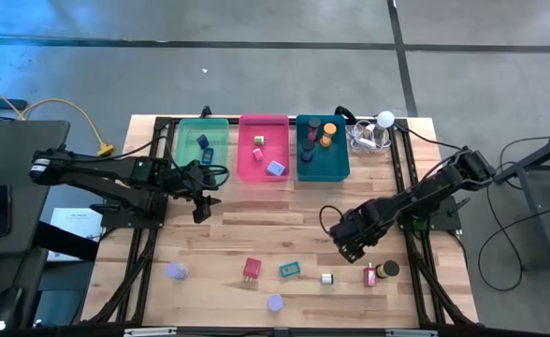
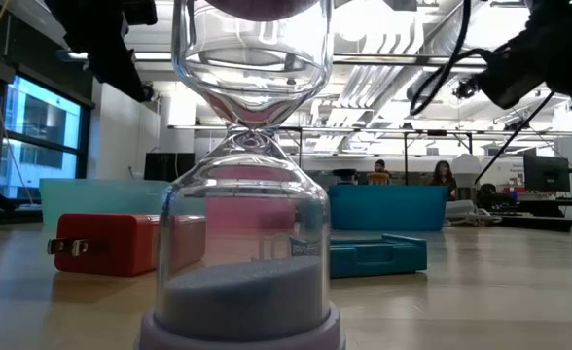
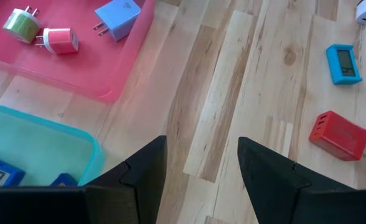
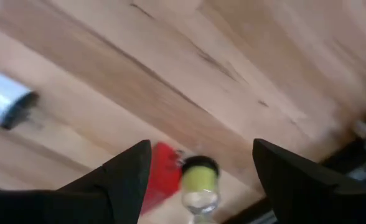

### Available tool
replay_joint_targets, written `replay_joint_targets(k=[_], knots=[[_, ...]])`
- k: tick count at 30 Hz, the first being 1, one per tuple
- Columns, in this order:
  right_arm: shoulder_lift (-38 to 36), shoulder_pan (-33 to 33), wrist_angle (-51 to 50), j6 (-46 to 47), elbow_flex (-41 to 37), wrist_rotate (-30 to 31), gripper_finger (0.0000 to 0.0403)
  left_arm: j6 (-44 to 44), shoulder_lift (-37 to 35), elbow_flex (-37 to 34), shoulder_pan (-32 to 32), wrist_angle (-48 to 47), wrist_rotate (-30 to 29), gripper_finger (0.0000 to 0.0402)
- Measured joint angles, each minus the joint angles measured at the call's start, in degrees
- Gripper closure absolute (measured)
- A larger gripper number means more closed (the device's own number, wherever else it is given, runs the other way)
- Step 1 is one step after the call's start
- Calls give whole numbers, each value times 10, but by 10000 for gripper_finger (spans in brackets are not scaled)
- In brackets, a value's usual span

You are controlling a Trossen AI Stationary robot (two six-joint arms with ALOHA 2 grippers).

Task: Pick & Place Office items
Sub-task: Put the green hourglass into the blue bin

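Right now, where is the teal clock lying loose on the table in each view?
High view: teal clock, lower centre.
Low view: right of centre.
Left wrist view: upper right.
Right wrist view: not in it.
Shared landmark: red charger beside it.

Left gripper hangs just in front of the green tray, fingers apart, nothing between them. Right gripper over bare wood; white plug just below-left of it, red block and dark round cap just to its right, teal block farther left
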Motion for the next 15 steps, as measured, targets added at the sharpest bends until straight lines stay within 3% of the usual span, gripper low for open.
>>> replay_joint_targets(k=[6,10,15], knots=[[0,-12,-20,5,1,10,133,0,0,0,0,0,0,211],[-5,4,-129,18,39,58,133,0,0,0,0,0,0,211],[-31,45,-234,111,108,108,133,0,0,0,0,0,0,211]])
